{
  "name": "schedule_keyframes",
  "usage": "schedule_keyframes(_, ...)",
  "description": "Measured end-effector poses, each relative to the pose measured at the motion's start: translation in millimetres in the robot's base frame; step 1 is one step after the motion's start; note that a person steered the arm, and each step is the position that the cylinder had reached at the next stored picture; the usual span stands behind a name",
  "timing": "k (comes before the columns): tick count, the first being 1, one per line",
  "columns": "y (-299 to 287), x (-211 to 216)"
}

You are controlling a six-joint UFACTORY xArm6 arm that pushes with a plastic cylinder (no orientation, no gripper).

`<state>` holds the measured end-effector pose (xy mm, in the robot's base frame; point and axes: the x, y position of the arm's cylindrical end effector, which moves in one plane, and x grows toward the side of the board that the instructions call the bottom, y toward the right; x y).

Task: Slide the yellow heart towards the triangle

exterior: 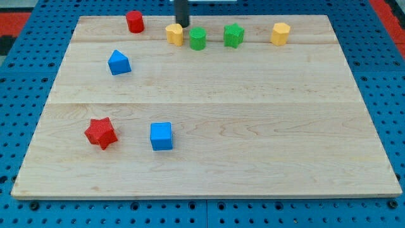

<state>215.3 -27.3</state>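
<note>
Nearest the camera: blue cube (161, 136) and red star (101, 132), both in the lower left part of the tabletop (253, 145), near each other but apart.

Count, single camera view: 8 blocks.
- red x2: the star, plus a red cylinder (134, 21) at the top left
- blue x2: the cube, plus a blue triangle (119, 63) in the upper left
- yellow x2: yellow heart (174, 33) top centre-left, second yellow block (280, 33) top right
- green x2: green cylinder (198, 38) and green star (233, 35)

The four yellow and green blocks sit in a rough row along the view's top. Heart and green cylinder are just beside each other; a small gap seems to show. The blue triangle is down and to the left of the heart, well apart.

Hard to make out: the rod is cut off by the view's top edge, only its lower stub shows. My tip (182, 25) is just above and right of the yellow heart; contact can't be confirmed. The rod is my gripper, seen from the side, so no spread or pinch state to give. Right yellow block's shape is unclear, looks faceted.

Surface: light wood tabletop in planks, on a blue perforated base (25, 57). Red patches at the top corners.
</note>
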Motion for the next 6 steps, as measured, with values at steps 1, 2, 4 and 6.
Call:
schedule_keyframes(1, 6.2, 13.0)
schedule_keyframes(2, -27.3, 35.0)
schedule_keyframes(4, -35.6, 53.3)
schedule_keyframes(6, -56.7, 133.1)
